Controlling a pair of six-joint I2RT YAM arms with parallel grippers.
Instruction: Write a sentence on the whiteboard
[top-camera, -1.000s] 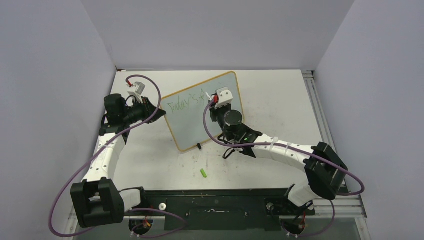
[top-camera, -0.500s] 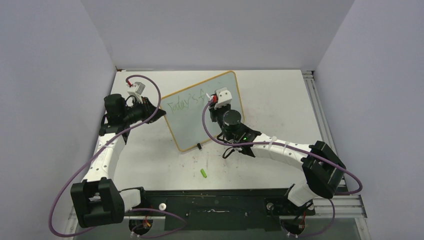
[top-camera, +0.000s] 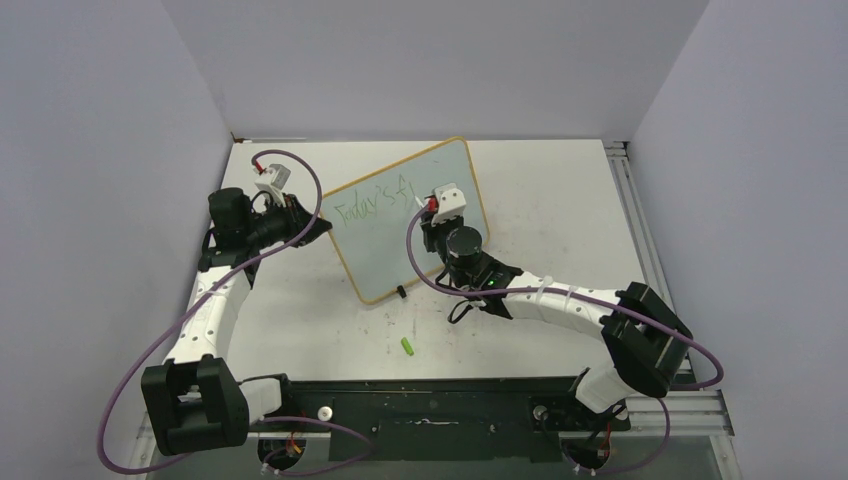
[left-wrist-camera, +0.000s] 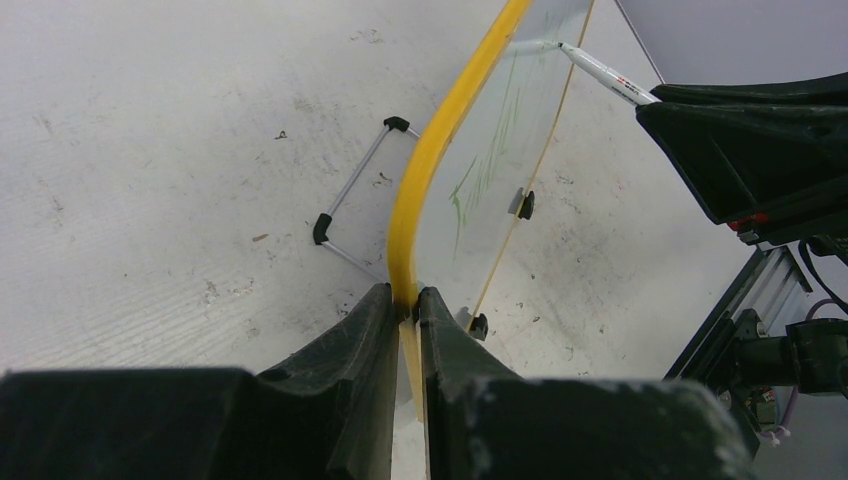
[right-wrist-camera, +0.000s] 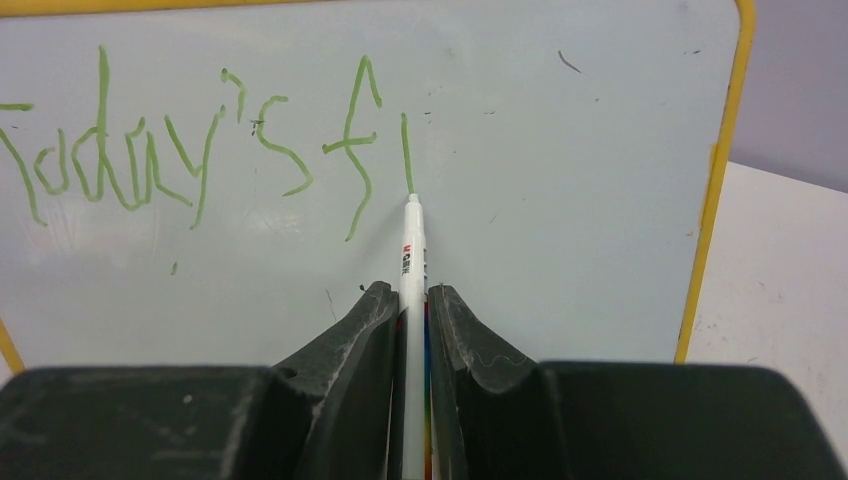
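Note:
The whiteboard (top-camera: 392, 215) stands tilted on the table, pale with a yellow frame (left-wrist-camera: 432, 150). My left gripper (left-wrist-camera: 407, 297) is shut on the frame at the board's left edge (top-camera: 322, 222). Green handwriting, the sentence (right-wrist-camera: 200, 150), reads "Today's f" followed by a short vertical stroke (right-wrist-camera: 406, 150). My right gripper (right-wrist-camera: 412, 295) is shut on a white marker (right-wrist-camera: 412, 245), whose tip touches the board at the foot of that stroke. In the top view the right gripper (top-camera: 432, 212) sits in front of the board's right half.
A small green marker cap (top-camera: 408, 346) lies on the white table in front of the board. A black clip foot (top-camera: 399, 292) shows at the board's lower edge. A thin metal stand with black ends (left-wrist-camera: 352, 190) props the board from behind.
The right gripper has moved the marker downward on the board, drawing a new vertical green stroke after the "f". The left arm has not moved.

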